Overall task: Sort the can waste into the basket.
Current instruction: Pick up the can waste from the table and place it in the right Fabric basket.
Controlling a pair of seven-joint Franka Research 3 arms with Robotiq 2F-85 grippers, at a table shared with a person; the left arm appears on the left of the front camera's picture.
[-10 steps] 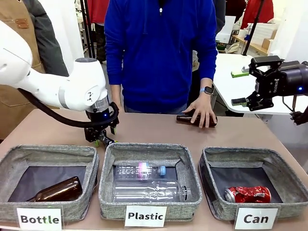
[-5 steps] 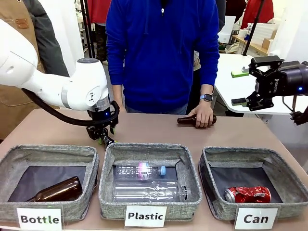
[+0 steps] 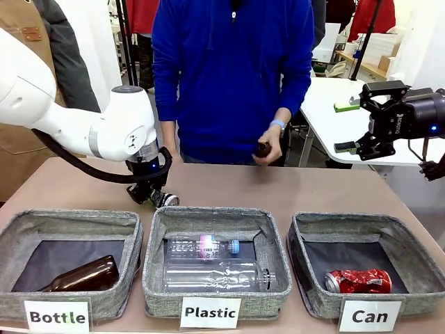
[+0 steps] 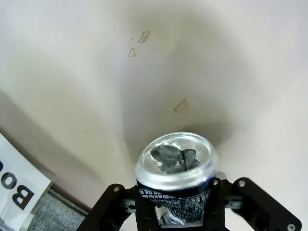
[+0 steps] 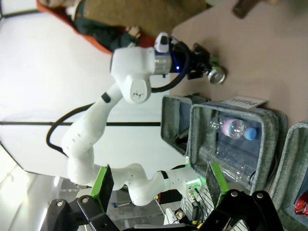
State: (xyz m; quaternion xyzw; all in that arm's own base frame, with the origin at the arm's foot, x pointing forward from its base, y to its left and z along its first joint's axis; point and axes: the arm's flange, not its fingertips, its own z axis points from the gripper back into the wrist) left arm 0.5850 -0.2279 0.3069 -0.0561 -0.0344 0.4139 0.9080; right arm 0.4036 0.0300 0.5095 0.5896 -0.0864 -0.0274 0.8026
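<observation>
Left end effector [image 4: 175, 204] grips the dark crushed can [image 4: 175, 166]; it should lift high over the bin rims toward the Can basket [image 3: 320, 303]. Right end effector [image 3: 345, 126] hangs wide.

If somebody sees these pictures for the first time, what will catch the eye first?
The left pincer grips a dark can behind the Bottle bin and the Plastic bin. Next come the person's hand, holding a brown bottle at the far side, and a red can lying in the Can bin.
</observation>
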